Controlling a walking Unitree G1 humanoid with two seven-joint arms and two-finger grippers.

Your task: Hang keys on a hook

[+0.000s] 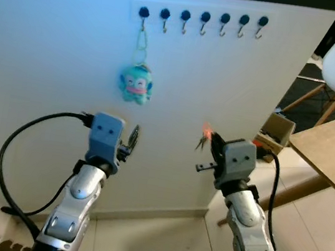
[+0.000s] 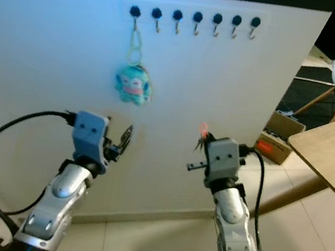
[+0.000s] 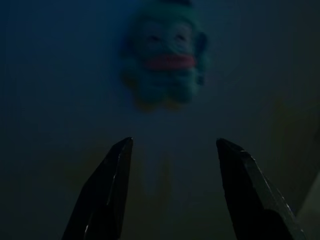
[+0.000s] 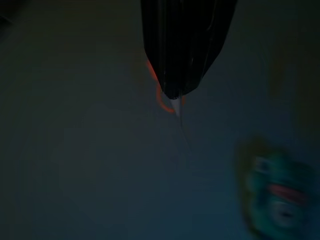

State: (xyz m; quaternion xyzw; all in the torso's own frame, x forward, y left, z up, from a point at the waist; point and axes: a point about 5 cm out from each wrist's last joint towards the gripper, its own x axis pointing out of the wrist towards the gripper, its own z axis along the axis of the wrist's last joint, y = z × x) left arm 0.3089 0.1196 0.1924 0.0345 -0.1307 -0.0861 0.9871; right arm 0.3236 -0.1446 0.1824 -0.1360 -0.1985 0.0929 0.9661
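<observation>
From the head, the right gripper (image 1: 207, 145) is clenched on small keys (image 1: 205, 133) with an orange ring, raised near the white wall; the hooks (image 1: 204, 18) sit well above it. The left gripper (image 3: 170, 185) (dim wrist view) gapes wide, facing a fuzzy teal plush keychain (image 3: 165, 55).

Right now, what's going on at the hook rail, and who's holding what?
The right gripper is raised toward the white wall, shut on a small set of keys with an orange ring, well below the row of hooks. A teal plush keychain hangs from the leftmost hook. The left gripper is held up beneath that plush, fingers open and holding nothing. The keys are not yet hung.
</observation>
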